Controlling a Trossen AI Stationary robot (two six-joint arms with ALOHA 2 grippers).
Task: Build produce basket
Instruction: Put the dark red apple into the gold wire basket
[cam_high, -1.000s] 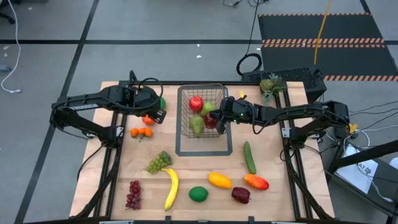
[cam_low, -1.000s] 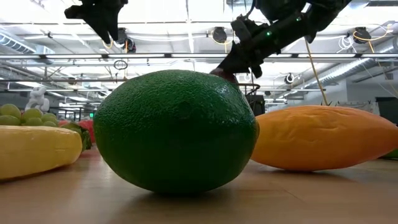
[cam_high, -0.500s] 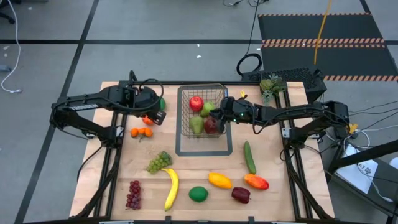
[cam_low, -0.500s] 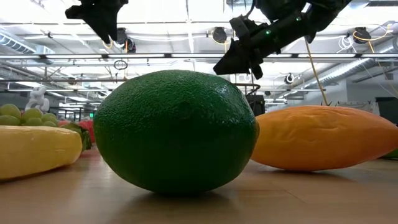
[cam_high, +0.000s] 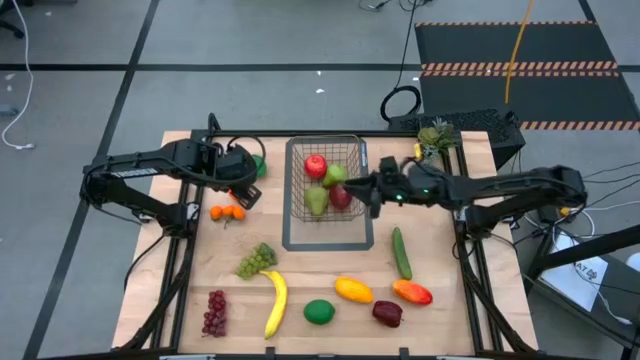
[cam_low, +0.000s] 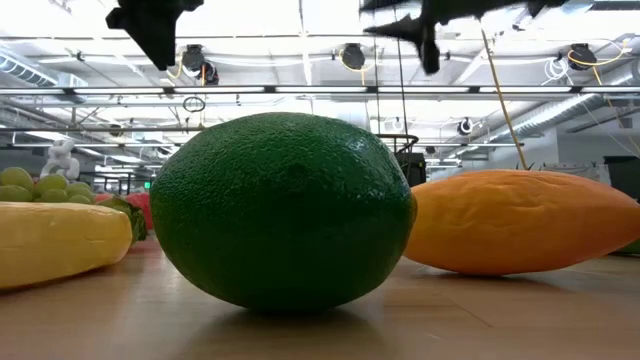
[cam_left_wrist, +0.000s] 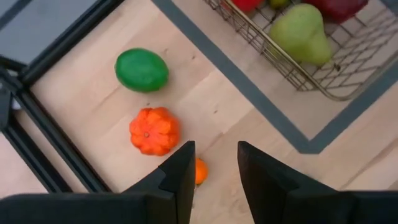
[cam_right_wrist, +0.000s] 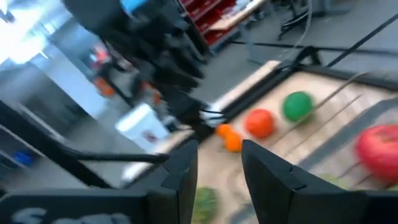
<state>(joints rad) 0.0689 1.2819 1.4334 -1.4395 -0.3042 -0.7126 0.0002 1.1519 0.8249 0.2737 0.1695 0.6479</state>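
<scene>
Table (cam_high: 330, 265): wood top, dark frame; grey flat outline under basket.

Basket (cam_high: 296, 180): wire mesh, upright, mid-table toward far edge. Holds red apple (cam_high: 315, 165), green pear (cam_high: 317, 201), a dark red fruit (cam_high: 341, 196) and a small green one behind it, partly hidden by mesh, type unclear. In left wrist view only a corner of basket shows, pear (cam_left_wrist: 301, 33) whole, the rest cut off.

Left arm: reaches in from table's left side. Left gripper (cam_high: 243, 186) sits left of basket, apart from it, above the oranges; fingers (cam_left_wrist: 180, 176) a little apart, nothing between them. Just ahead: orange pumpkin-like fruit (cam_left_wrist: 153, 130), lime (cam_left_wrist: 142, 70) beyond it, small orange (cam_left_wrist: 199, 171) half hidden by a finger.

Right arm: reaches in from right side. Right gripper (cam_high: 368, 189) at basket's right wall, just beside dark red fruit; fingers (cam_right_wrist: 183, 172) apart, empty. Right wrist view blurred; far fruit only rough blobs.

Loose produce, near half of table: cucumber (cam_high: 401, 252) right of basket; banana (cam_high: 275, 303); green grapes (cam_high: 255, 260); red grapes (cam_high: 214, 312); lime (cam_high: 319, 311); yellow mango (cam_high: 353, 290); red-orange mango (cam_high: 412, 292); dark apple (cam_high: 387, 313). Three oranges (cam_high: 227, 212) by left arm. All well apart from both grippers.

Low view: lime (cam_low: 283, 208) fills the middle, hides most of table; mango (cam_low: 520, 222) behind it, banana (cam_low: 55, 240) cut off at edge. Grippers are dark shapes at top edge, cropped.
</scene>
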